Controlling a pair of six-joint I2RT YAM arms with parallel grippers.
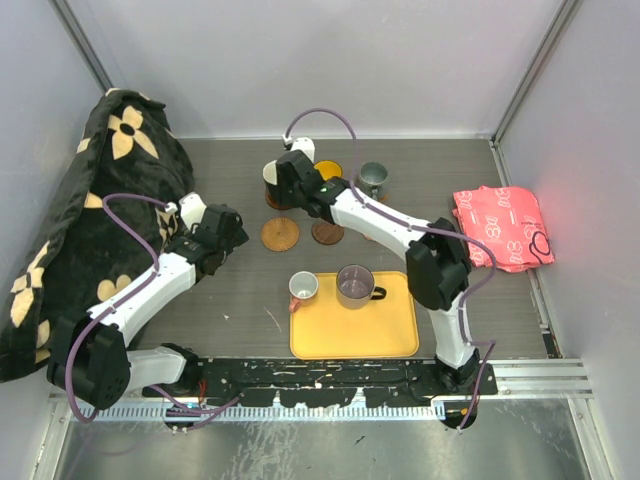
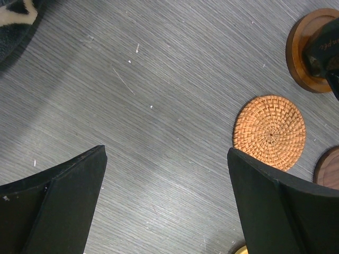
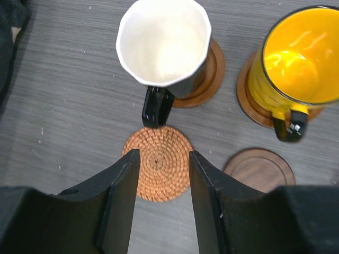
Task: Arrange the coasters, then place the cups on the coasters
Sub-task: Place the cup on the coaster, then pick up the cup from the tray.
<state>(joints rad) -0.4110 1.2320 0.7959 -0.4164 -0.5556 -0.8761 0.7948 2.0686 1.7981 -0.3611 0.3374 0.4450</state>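
Note:
A black-and-cream cup (image 3: 164,45) stands on a brown coaster (image 3: 214,69) at the back, its black handle (image 3: 157,106) pointing at my right gripper (image 3: 164,156). That gripper is open just short of the handle, with nothing between its fingers, above a woven coaster (image 3: 159,164). An orange-yellow cup (image 3: 296,58) sits on another coaster (image 3: 246,100), and a bare dark coaster (image 3: 259,166) lies near it. A grey-green cup (image 1: 372,178) stands further right. A white cup (image 1: 303,288) and a purple-grey cup (image 1: 355,285) are at the yellow tray (image 1: 353,335). My left gripper (image 2: 167,153) hangs wide open over bare table, left of the woven coaster (image 2: 270,132).
A black flowered blanket (image 1: 90,220) fills the left side. A folded red cloth (image 1: 500,228) lies at the right. The right arm (image 1: 400,225) stretches across the middle toward the back. Grey walls close in the table on three sides.

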